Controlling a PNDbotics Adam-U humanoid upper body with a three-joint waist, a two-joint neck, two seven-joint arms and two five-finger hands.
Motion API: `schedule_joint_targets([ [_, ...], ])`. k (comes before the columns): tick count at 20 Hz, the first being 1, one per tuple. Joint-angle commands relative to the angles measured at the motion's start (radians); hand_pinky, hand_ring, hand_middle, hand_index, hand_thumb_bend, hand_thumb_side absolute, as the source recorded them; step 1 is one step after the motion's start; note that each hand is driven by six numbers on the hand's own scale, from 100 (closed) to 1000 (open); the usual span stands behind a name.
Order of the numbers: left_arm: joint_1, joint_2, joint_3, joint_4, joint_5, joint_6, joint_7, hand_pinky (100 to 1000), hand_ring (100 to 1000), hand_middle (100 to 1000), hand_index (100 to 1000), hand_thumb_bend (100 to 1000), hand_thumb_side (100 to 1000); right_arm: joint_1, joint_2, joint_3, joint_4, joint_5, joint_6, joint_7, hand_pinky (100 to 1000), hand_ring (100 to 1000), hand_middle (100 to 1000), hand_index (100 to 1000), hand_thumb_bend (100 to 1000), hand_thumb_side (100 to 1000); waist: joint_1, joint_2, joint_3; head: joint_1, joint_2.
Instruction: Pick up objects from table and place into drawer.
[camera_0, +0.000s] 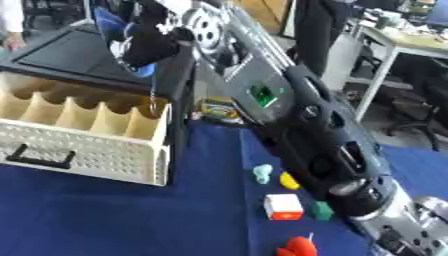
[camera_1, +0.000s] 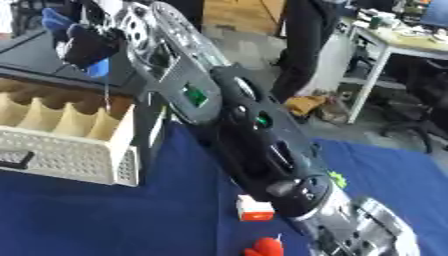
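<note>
The right hand grips a blue object above the drawer; it should open only once centred over the two-o'clock compartment.

A white desk stands at the upper right of the frame, cluttered on top, with a dark office chair just below it. The grey floor spreads behind. A wooden panel shows at the top centre.
</note>
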Motion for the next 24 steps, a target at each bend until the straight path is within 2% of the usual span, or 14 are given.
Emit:
schedule_joint_targets([
  [1, -0.016, 0.006, 0.005, -0.014, -0.004, 0.005, -0.004, 548, 462, 585, 761, 100, 1000, -0.016, 0.001, -0.003, 0.025, 0.010, -0.009, -0.014, 488, 494, 122, 326, 100, 199, 0.008, -0.012, 0.005, -0.004, -0.018],
  [6, -0.017, 0.005, 0.008, -0.014, -0.009, 0.005, -0.005, 547, 461, 584, 761, 100, 1000, -0.010, 0.008, 0.006, 0.048, 0.008, -0.013, -0.014, 482, 491, 121, 324, 100, 199, 0.006, -0.007, 0.013, 0.002, -0.018],
  [10, -0.017, 0.000, 0.006, -0.014, -0.013, 0.013, -0.010, 548, 461, 584, 761, 100, 1000, -0.003, 0.013, 0.013, 0.069, 0.003, -0.027, -0.004, 513, 524, 175, 384, 100, 169, 0.002, -0.007, 0.015, 0.002, -0.018],
  [13, -0.015, -0.001, 0.010, -0.014, -0.017, 0.015, -0.009, 548, 461, 584, 761, 100, 1000, 0.006, 0.013, 0.014, 0.093, -0.001, -0.047, 0.012, 512, 538, 224, 445, 100, 110, 0.001, -0.007, 0.018, 0.004, -0.020],
  [15, -0.014, -0.001, 0.011, -0.014, -0.018, 0.016, -0.008, 548, 462, 585, 761, 100, 1000, 0.009, 0.013, 0.014, 0.094, -0.001, -0.059, 0.028, 528, 567, 287, 520, 100, 100, 0.001, -0.007, 0.019, 0.006, -0.020],
  [16, -0.014, -0.002, 0.010, -0.014, -0.019, 0.017, -0.009, 548, 462, 585, 761, 100, 1000, 0.009, 0.012, 0.016, 0.092, 0.004, -0.066, 0.039, 546, 595, 347, 564, 100, 100, 0.000, -0.007, 0.018, 0.007, -0.020],
  [17, -0.014, -0.002, 0.010, -0.014, -0.020, 0.017, -0.010, 548, 462, 585, 761, 100, 1000, 0.009, 0.011, 0.017, 0.087, 0.009, -0.074, 0.052, 572, 628, 406, 621, 100, 122, 0.000, -0.007, 0.017, 0.007, -0.019],
  [19, -0.013, -0.002, 0.011, -0.014, -0.022, 0.019, -0.010, 549, 462, 585, 761, 100, 1000, 0.008, 0.006, 0.012, 0.065, 0.007, -0.094, 0.085, 624, 692, 486, 734, 121, 225, 0.000, -0.007, 0.016, 0.008, -0.018],
  [24, -0.013, -0.002, 0.011, -0.014, -0.019, 0.018, -0.007, 549, 462, 585, 761, 100, 1000, 0.002, -0.011, -0.009, 0.009, -0.003, -0.123, 0.149, 673, 747, 562, 814, 240, 346, 0.002, -0.009, 0.011, 0.009, -0.015],
])
